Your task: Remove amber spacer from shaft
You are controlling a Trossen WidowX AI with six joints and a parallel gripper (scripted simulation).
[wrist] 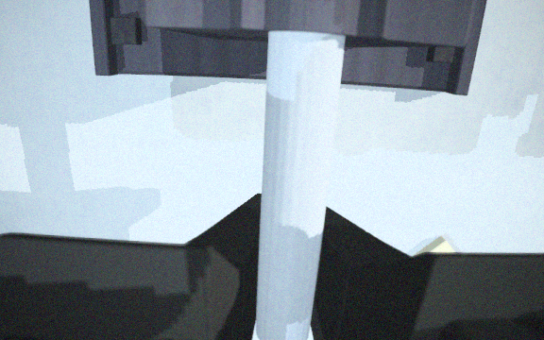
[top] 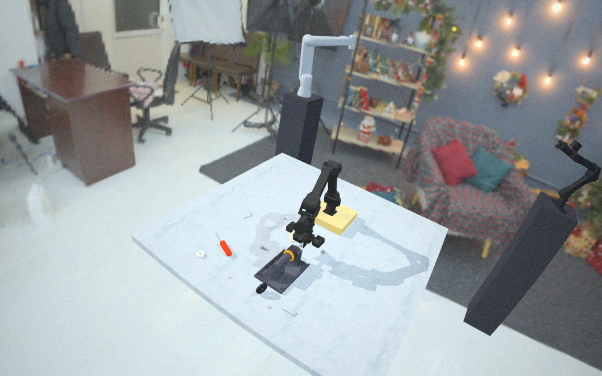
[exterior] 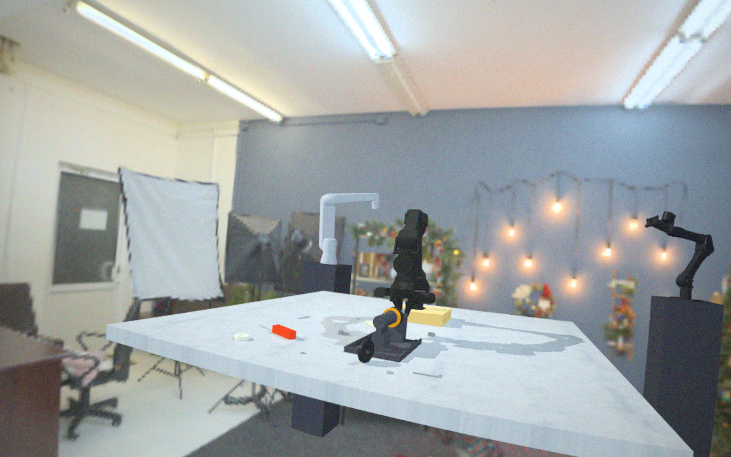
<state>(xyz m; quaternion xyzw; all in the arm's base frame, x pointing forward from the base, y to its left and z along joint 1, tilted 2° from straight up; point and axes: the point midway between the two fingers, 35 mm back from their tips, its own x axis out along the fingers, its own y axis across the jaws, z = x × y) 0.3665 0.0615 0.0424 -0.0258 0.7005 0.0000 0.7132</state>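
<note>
Between the pincer [top: 304,243] [wrist: 282,207] tips: shaft [wrist: 296,165], gripped. Housing [top: 299,253] [wrist: 291,16] just ahead; counter [top: 190,219] [exterior: 231,364] edges well apart from pincer.

A single black robot arm [top: 318,191] [exterior: 410,255] stands bent at its joints behind the housing block, its upper section raised and its forearm slanting down toward the block. The wrist [top: 307,212] [exterior: 409,287] is lowered just beyond the block's far end. The claw [wrist: 282,207] is closed on the pale shaft, one dark finger [wrist: 88,283] pressed to each side, close to the housing block. Its fingertips reach along the shaft toward the block without touching it.
</note>
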